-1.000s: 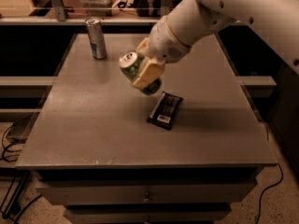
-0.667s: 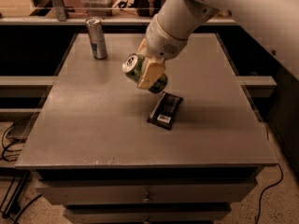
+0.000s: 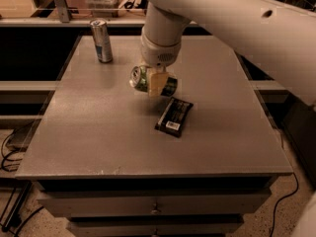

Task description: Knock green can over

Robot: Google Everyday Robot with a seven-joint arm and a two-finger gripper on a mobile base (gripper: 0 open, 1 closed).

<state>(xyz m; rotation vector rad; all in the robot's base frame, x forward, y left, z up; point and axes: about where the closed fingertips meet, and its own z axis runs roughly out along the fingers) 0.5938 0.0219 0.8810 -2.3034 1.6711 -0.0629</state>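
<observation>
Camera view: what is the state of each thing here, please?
green can: on its side, silver top facing left, being let go by the tool.
tool: above the middle of the table, opening over the green can.
tall silver can: upright, back left.
black packet: lying flat, apart from the tool.

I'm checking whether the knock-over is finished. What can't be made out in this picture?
- Camera view: the gripper sits over the green can and hides its middle. Whether the can rests on the table or hangs above it is unclear.
- The arm is cut off by the top and right edges.
- Print on the black packet is too small to read.
</observation>
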